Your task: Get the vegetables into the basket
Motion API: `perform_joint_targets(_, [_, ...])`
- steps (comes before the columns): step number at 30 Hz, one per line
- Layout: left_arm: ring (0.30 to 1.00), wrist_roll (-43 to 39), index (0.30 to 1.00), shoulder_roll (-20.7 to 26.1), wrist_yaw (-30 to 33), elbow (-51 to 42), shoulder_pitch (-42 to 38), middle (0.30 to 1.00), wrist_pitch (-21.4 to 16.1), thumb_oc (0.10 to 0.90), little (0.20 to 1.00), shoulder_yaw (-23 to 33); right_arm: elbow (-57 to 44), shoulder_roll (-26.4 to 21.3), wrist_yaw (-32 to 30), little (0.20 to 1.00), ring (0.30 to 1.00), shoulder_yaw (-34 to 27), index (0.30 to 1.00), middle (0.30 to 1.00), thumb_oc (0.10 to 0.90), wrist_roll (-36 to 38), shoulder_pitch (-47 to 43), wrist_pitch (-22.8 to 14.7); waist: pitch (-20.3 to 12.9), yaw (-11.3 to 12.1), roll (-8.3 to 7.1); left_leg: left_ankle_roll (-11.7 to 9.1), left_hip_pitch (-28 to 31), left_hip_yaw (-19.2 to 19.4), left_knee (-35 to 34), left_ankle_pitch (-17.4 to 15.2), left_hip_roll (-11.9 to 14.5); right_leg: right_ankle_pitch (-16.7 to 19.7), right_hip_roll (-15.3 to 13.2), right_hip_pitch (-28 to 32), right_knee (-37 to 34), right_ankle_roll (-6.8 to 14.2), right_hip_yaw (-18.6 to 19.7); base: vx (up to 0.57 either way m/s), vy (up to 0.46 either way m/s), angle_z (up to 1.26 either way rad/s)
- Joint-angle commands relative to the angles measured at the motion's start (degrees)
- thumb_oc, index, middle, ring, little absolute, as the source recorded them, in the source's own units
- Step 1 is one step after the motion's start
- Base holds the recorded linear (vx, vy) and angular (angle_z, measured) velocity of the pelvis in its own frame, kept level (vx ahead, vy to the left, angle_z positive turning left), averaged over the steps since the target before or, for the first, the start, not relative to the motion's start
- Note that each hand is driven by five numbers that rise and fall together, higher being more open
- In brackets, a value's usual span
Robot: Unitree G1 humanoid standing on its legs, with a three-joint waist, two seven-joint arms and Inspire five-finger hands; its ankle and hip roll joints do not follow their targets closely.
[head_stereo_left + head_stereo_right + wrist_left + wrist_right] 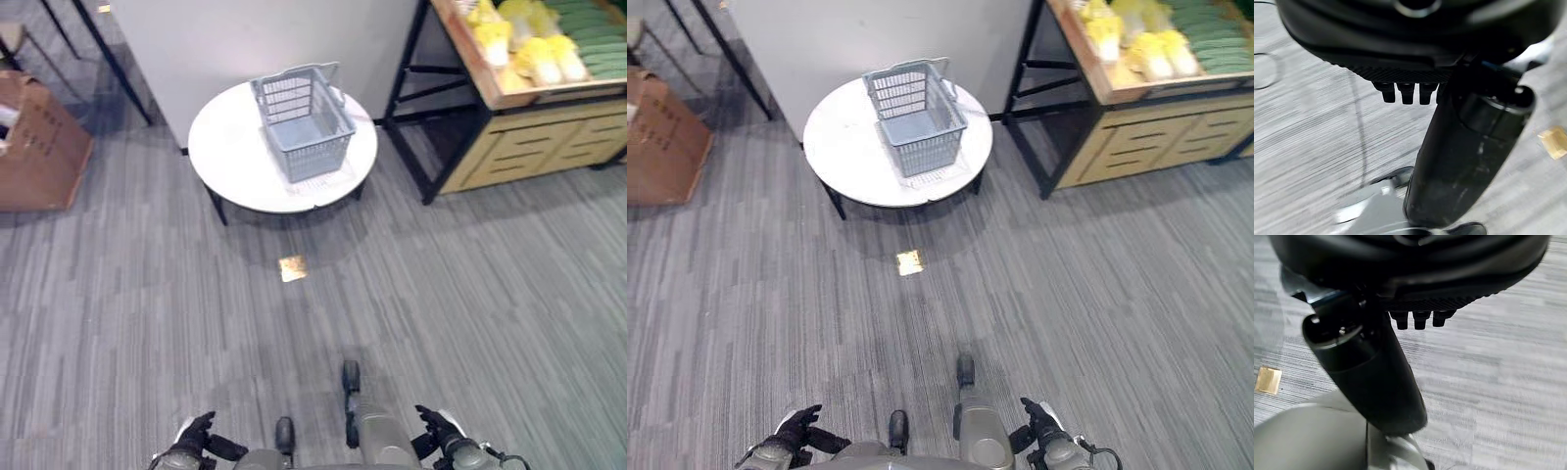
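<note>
While low at the bottom of the head views, both hands empty: left hand (192, 437) and right hand (438, 431) well short of everything else, fingers relaxed and loosely spread, short fingertips (1406, 93) showing past the palm over grey carpet (460, 294). Ahead, largest first: wooden shelf stand (529, 137) at far right, loaded with yellow-green cabbages (544, 54) and darker green vegetables (598, 34), all well apart from the basket. Round white table (230, 157) in the middle. Brown cardboard box (39, 147) at far left. Grey plastic basket (302, 119) upright on the table, handle raised, nothing inside. Small gold square (292, 268) on the carpet, near the table.
</note>
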Motion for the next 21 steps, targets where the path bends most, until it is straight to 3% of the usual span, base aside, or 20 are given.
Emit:
perform_joint_targets(1, [1.000, -0.2, 1.000, 1.0, -0.5, -1.0, -0.8, 1.000, -0.4, 0.900, 1.000, 0.0, -0.5, -1.7, 0.2, 1.000, 1.000, -1.1, 1.000, 1.000, 0.900, 1.9, -0.5, -1.6, 0.1, -1.4, -0.04, -1.6, -1.1, 0.4, 5.6, 0.1, 4.2, -4.2, 0.0, 0.7, 5.5, 3.2, 2.3, 0.15, -0.140, 0.20])
perform_joint_targets(3, [1.000, -0.3, 1.000, 0.8, -0.4, -0.9, -0.6, 1.000, -0.4, 0.900, 1.000, 0.0, -0.2, -2.2, 0.2, 1.000, 1.000, -1.4, 1.000, 1.000, 0.900, 2.0, -0.4, -1.6, 0.1, -1.6, 0.33, -2.1, -1.3, 0.1, 7.7, 0.7, 4.6, -5.0, 0.6, 1.2, 5.9, 2.6, 2.2, 0.13, -0.143, 0.07])
perform_joint_targets(5, [1.000, -1.2, 1.000, 0.6, -0.4, -1.5, -1.2, 1.000, -0.5, 0.900, 1.000, -0.3, 1.3, -3.5, -0.2, 1.000, 1.000, -2.5, 1.000, 1.000, 0.900, 1.9, 0.4, -1.5, 0.8, -1.7, 0.22, -2.9, -4.4, 0.3, 17.2, 4.2, 4.7, -6.9, 1.5, 3.4, 6.6, 0.8, 2.3, 0.21, -0.217, -0.06])
perform_joint_targets(8, [1.000, -1.8, 1.000, 0.5, -0.3, -2.1, -2.0, 1.000, -0.6, 0.900, 1.000, -0.9, 2.5, -4.0, -0.7, 1.000, 1.000, -3.3, 1.000, 1.000, 0.900, 1.9, 0.7, -1.3, 1.5, -1.3, 0.01, -2.4, -7.3, -0.4, 18.5, 4.8, 3.5, -7.7, 1.2, 5.1, 6.7, 0.5, 2.3, 0.11, -0.079, 0.18])
perform_joint_targets(11, [1.000, -1.6, 1.000, 0.8, 0.1, -2.6, -1.9, 1.000, -0.7, 0.900, 1.000, -1.5, 4.0, -4.2, -1.1, 1.000, 1.000, -4.0, 1.000, 1.000, 0.900, 1.5, 1.6, -0.7, 1.5, -0.1, -0.07, -1.0, -13.8, -0.1, 13.1, 3.3, 1.3, -9.4, 0.3, 8.3, 6.2, 1.1, 3.4, 0.30, -0.002, 0.19])
perform_joint_targets(13, [1.000, -1.1, 1.000, 0.7, 0.3, -3.1, -1.3, 1.000, -1.0, 0.900, 1.000, -2.0, 3.9, -4.2, -1.3, 1.000, 1.000, -3.7, 1.000, 1.000, 0.900, 1.1, 2.0, -0.7, 1.4, 1.0, 1.16, -1.3, -17.5, -0.6, 6.6, 9.1, 2.0, -11.2, 1.4, 10.6, 6.3, 0.9, 4.5, 0.30, 0.122, 0.05])
perform_joint_targets(15, [1.000, -0.4, 1.000, 0.9, 0.4, -3.0, -1.2, 1.000, -1.1, 0.900, 1.000, -2.3, 4.0, -4.2, -1.2, 1.000, 1.000, -3.4, 1.000, 1.000, 0.900, 0.5, 2.1, -0.8, 1.3, 2.2, 1.67, -1.6, -18.8, -2.1, 2.7, 12.6, 1.8, -12.5, 2.3, 13.3, 6.4, 0.8, 6.2, 0.39, 0.145, -0.18])
perform_joint_targets(16, [1.000, -2.1, 1.000, 6.7, 0.4, 1.5, -12.0, 1.000, 2.1, 0.900, 1.000, -1.0, 4.8, -4.7, 0.9, 1.000, 1.000, -1.7, 1.000, 1.000, 0.900, -1.3, 1.3, -0.3, 0.1, 0.1, 1.31, -2.2, -17.8, -0.3, 0.5, 13.6, 2.9, -12.8, 2.9, 14.8, 6.0, 1.3, 9.6, 0.48, 0.230, -0.47])
perform_joint_targets(18, [1.000, -1.4, 1.000, 3.9, 0.2, -0.3, -5.0, 1.000, 0.4, 0.900, 1.000, 0.2, 4.7, -3.4, 0.0, 1.000, 1.000, -1.9, 1.000, 1.000, 0.900, -2.3, 2.4, 0.3, -1.7, 0.9, 0.12, -1.0, -16.1, 1.2, 0.5, 12.0, 2.7, -13.6, 1.2, 17.1, 5.3, 2.2, 10.5, 0.44, 0.244, -0.96])
perform_joint_targets(19, [1.000, 1.4, 1.000, 2.1, 1.2, 1.2, -1.5, 1.000, 0.6, 0.900, 1.000, 0.9, 4.9, -2.3, -0.3, 1.000, 1.000, -3.0, 1.000, 1.000, 0.900, -1.6, 3.4, -0.1, -2.6, 1.6, -1.15, 0.0, -15.7, 1.7, 1.2, 11.3, 1.3, -12.5, -0.3, 17.5, 5.9, 3.1, 10.9, 0.29, 0.158, -1.29])
perform_joint_targets(21, [1.000, 1.6, 1.000, 1.3, 0.9, 0.5, -0.6, 1.000, 0.1, 0.900, 1.000, 0.6, 4.7, -1.9, -0.2, 1.000, 1.000, -2.9, 1.000, 1.000, 0.900, -1.7, 3.3, -0.1, -2.7, 1.7, -1.65, 0.5, -15.7, 2.4, 2.1, 10.4, 0.5, -11.3, -1.1, 17.4, 6.4, 3.7, 11.6, 0.21, 0.150, -0.76])
